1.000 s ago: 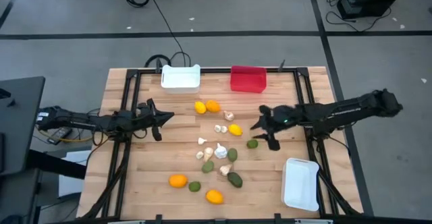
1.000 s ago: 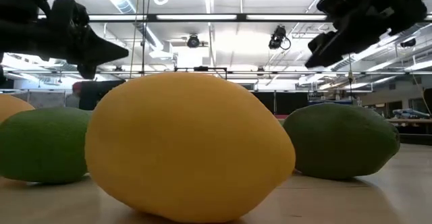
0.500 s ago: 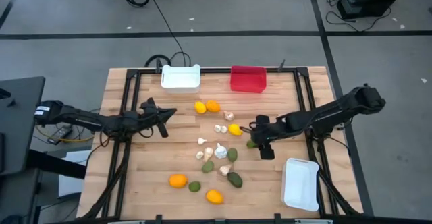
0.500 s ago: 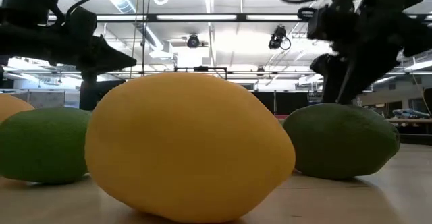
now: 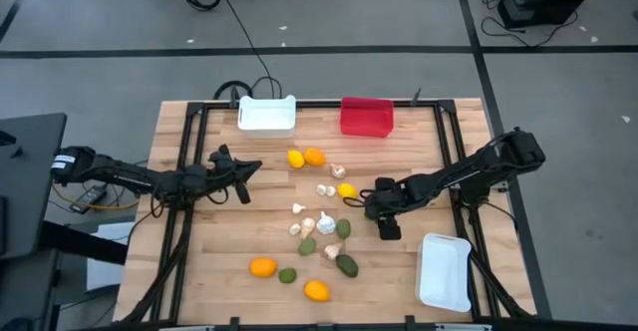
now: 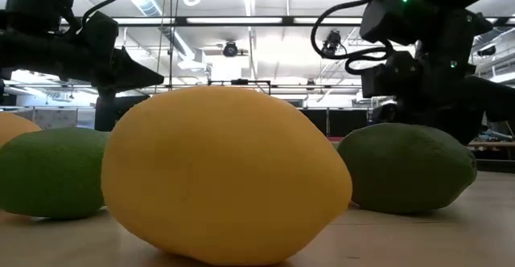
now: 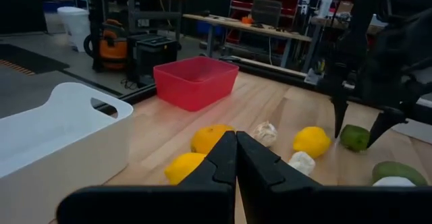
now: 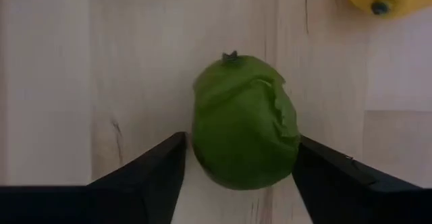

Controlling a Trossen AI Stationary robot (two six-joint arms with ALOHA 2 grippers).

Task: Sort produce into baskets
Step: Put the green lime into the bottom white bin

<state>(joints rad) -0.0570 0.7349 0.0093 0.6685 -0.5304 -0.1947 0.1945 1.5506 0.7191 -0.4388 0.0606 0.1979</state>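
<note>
The right gripper [image 8: 236, 183] hangs straight over a green fruit [image 8: 244, 131] on the wooden worktop [image 5: 199, 251], its fingers [image 8: 152, 173] spread on either side of the fruit, not yet pressing it. The fruit looks firm, light and slightly waxy, so it may roll or slip; a hold across its widest middle seems safest. Just beyond it lies a yellow lemon [image 5: 347, 191].

In the high view the loose produce counts as about 5 orange or yellow citrus, about 5 green fruits and roughly 7 pale garlic bulbs, clustered mid-worktop. The 3 baskets are empty: a white one [image 5: 444, 271] near the right arm, a white one [image 5: 266, 115] and a red one [image 5: 366, 116] at the far edge. The left gripper [image 5: 242, 169] waits at the left, fingers clenched on nothing.
</note>
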